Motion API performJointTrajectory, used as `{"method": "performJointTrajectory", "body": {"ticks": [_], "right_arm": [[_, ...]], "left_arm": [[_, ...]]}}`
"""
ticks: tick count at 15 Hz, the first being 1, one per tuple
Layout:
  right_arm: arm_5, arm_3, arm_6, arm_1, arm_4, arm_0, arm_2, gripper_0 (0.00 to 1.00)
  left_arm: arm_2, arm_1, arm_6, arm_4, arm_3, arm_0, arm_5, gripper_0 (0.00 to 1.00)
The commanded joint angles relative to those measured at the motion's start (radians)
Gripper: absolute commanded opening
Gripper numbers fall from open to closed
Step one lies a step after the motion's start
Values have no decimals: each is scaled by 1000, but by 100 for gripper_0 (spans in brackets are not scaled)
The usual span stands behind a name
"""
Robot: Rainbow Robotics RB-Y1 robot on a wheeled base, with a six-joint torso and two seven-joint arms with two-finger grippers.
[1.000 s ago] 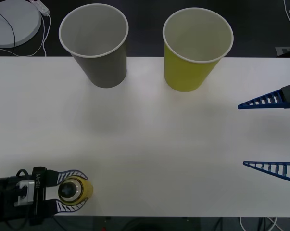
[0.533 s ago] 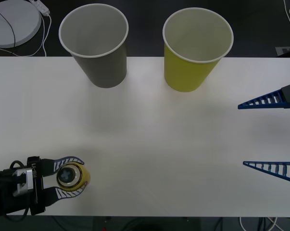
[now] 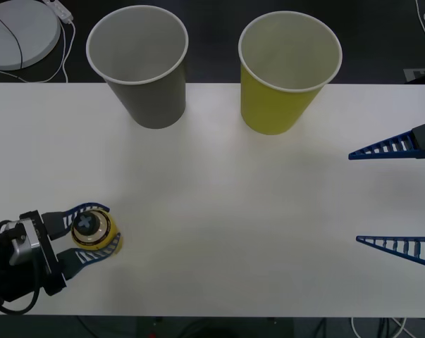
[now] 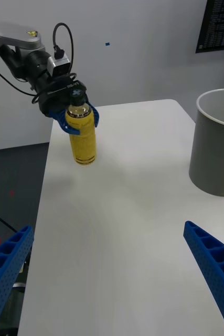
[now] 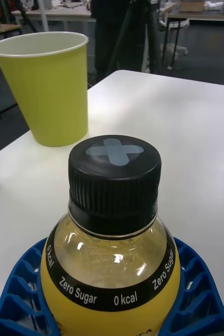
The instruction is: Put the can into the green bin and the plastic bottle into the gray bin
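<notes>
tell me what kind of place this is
Probably a robotics lab or office workspace: a plain white table set with only test props, a monitor on the wall, and desks, a tripod and a chair behind the green bin.

The plastic bottle (image 3: 92,230) is small and yellow, with a black ribbed cap marked by a pale cross and a black band reading "Zero Sugar 0 kcal". It is upright, clasped around its upper body between blue ribbed fingers (image 3: 79,210), and appears clear of the white table's near left area. The gray bin (image 3: 139,65) stands upright and open at the table's far edge. The green bin (image 3: 286,70) stands upright just beside it, apart, to its right.
</notes>
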Motion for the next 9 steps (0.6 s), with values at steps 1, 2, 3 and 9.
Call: {"method": "performJointTrajectory", "body": {"ticks": [1, 2, 3, 9], "right_arm": [[0, 0, 0, 0, 0, 0, 0, 100], [0, 0, 0, 0, 0, 0, 0, 100], [0, 0, 0, 0, 0, 0, 0, 100], [0, 0, 0, 0, 0, 0, 0, 100]], "left_arm": [[57, 0, 94, -48, -64, 28, 43, 0], [71, 0, 128, -58, -80, 32, 55, 0], [81, 0, 152, -65, -87, 34, 64, 0], [138, 14, 378, -148, -149, 35, 115, 0]]}}
